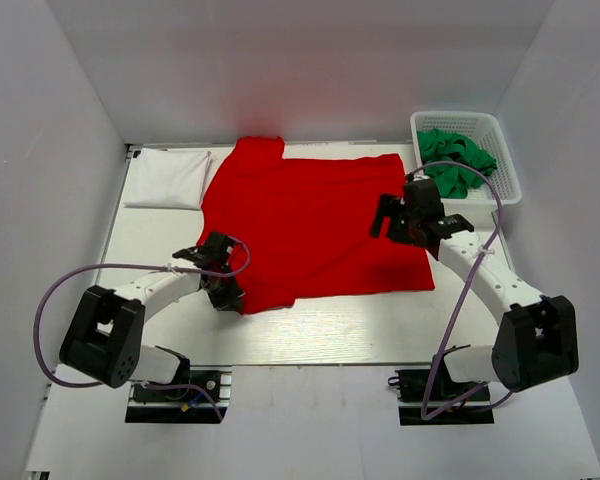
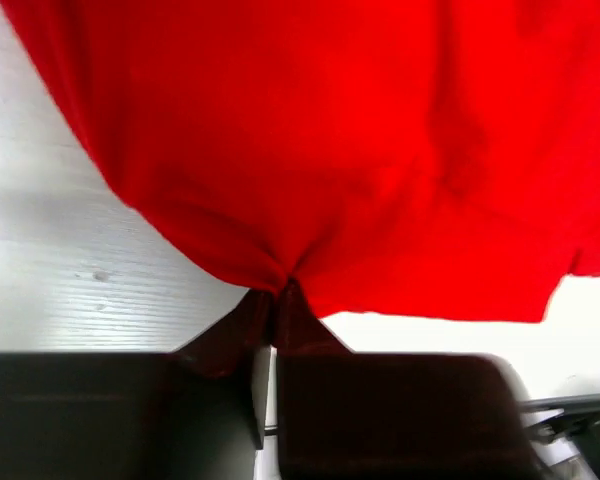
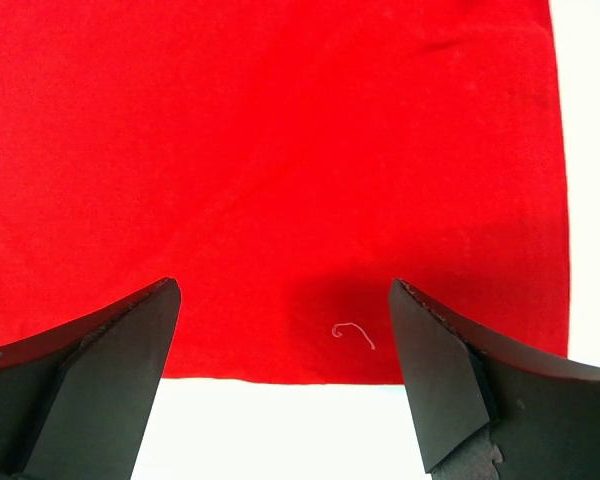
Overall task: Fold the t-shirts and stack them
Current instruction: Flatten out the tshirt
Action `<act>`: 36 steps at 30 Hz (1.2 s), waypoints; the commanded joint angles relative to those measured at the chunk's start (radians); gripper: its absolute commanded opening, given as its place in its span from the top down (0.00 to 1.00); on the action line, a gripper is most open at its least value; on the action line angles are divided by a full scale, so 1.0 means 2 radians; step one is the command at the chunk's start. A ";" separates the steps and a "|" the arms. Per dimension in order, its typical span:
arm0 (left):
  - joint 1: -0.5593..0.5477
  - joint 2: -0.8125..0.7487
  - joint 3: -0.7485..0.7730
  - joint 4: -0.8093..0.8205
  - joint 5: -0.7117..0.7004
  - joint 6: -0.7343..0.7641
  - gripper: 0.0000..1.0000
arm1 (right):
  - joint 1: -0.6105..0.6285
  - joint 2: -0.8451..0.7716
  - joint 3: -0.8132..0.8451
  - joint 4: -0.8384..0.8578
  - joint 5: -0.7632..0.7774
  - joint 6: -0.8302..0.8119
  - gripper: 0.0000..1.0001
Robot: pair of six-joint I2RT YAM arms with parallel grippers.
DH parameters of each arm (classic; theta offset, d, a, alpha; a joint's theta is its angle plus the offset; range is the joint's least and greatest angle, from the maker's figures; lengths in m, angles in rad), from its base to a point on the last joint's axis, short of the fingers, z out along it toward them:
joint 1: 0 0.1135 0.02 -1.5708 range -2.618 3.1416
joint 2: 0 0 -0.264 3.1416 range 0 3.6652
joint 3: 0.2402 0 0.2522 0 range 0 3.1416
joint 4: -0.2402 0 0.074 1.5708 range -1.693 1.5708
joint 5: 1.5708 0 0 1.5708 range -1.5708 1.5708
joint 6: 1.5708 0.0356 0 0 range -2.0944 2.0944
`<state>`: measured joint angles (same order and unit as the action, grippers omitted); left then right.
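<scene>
The red t-shirt [image 1: 310, 220] lies spread flat across the middle of the surface [image 1: 340, 325]. Left pincer [image 2: 280, 292] is nipped together on the shirt's near-left hem, cloth puckering at its tips. Right pincer [image 3: 282, 290] hangs spread wide over the shirt's right edge; whether it touches the cloth is hard to say. A folded white t-shirt [image 1: 167, 178] sits far left, and green t-shirts [image 1: 458, 160] are heaped in the white basket [image 1: 458, 118] far right.
</scene>
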<state>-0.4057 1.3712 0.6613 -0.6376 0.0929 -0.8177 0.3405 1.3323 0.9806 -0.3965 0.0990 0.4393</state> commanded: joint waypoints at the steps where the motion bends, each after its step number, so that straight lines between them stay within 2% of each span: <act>1: -0.005 -0.014 0.030 0.009 0.010 0.004 0.95 | -0.001 -0.019 -0.012 -0.006 0.026 0.007 0.10; 2: -0.005 -0.019 0.042 0.001 0.010 0.010 0.98 | 0.000 -0.019 -0.012 -0.007 0.027 0.008 0.10; 7: -0.005 0.001 0.135 -0.027 0.006 0.041 0.99 | -0.001 -0.017 -0.015 -0.006 0.026 0.014 0.10; 11: -0.005 0.074 0.199 -0.032 0.010 0.059 0.99 | -0.001 -0.018 -0.010 -0.011 0.042 0.013 0.10; 21: 0.004 0.265 0.421 -0.027 0.010 0.073 0.98 | -0.005 0.011 0.017 -0.020 0.055 0.008 0.10; 26: 0.000 0.311 0.473 -0.006 0.003 0.090 0.65 | -0.006 0.043 0.031 -0.026 0.043 0.000 0.10; 27: 0.000 0.317 0.489 -0.002 0.003 0.098 0.56 | -0.006 0.053 0.036 -0.028 0.041 -0.002 0.10; 28: 0.000 0.322 0.495 -0.002 0.003 0.104 0.53 | -0.006 0.063 0.040 -0.030 0.033 -0.001 0.10; 31: 0.000 0.330 0.515 -0.002 -0.003 0.117 0.17 | -0.006 0.074 0.048 -0.032 0.018 0.000 0.10; 33: 0.000 0.322 0.515 -0.024 -0.009 0.129 0.07 | -0.005 0.073 0.047 -0.027 0.011 0.004 0.10; 36: 0.000 0.260 0.457 -0.025 -0.028 0.133 0.05 | -0.006 0.063 0.040 -0.023 0.008 0.002 0.10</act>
<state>-0.4030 2.0308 1.6318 -0.6579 0.0792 -0.5842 0.3332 1.4868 1.0279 -0.4496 0.1356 0.4442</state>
